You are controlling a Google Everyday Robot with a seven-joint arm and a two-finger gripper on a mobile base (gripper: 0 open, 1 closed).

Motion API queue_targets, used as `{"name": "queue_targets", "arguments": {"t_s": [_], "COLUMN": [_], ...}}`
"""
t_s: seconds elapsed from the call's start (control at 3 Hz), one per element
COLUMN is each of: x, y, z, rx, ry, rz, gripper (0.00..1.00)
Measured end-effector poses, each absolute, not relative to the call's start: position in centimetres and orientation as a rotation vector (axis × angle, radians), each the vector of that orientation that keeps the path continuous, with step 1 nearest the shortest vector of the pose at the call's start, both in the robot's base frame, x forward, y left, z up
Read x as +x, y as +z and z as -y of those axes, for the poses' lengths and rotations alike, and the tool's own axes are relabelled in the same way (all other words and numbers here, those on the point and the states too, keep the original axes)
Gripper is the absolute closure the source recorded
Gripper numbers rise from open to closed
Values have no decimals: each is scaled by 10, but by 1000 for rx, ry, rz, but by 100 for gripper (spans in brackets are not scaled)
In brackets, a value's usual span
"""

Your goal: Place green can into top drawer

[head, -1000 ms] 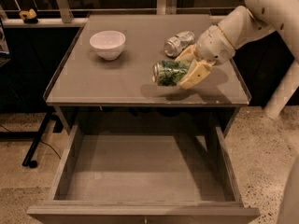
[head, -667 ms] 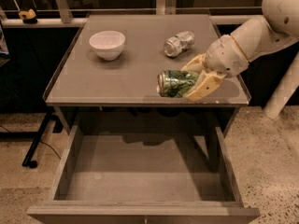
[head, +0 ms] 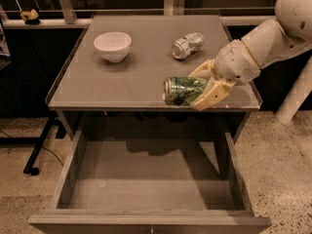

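Note:
The green can [head: 182,90] lies on its side in my gripper [head: 199,89], silver end facing left. The gripper is shut on it, one cream finger above and one below. It holds the can in the air over the front edge of the tabletop [head: 97,89], right of centre. The top drawer [head: 146,179] stands pulled open below and in front of the table, with a bare flat bottom. My white arm reaches in from the upper right.
A white bowl [head: 112,46] sits at the back left of the tabletop. A paler silver can [head: 187,45] lies on its side at the back right. A railing runs behind the table. Speckled floor lies to the right.
My gripper has carried the green can forward, from above the table's right middle to its front edge. The bowl and the silver can have not moved.

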State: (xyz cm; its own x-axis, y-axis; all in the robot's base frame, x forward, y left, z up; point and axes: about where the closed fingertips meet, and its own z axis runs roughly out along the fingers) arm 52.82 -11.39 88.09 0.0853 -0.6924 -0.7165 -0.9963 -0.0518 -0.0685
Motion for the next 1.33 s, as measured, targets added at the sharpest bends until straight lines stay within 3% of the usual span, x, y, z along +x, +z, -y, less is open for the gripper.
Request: {"name": "queue_targets", "arguments": {"t_s": [0.67,1.33], "x": [481,468], "y": [871,838], "z": [115,130], "rx": [-1715,-1619], "ry": [668,644], "rz": [-1710,-1781], "gripper": [100,100]}}
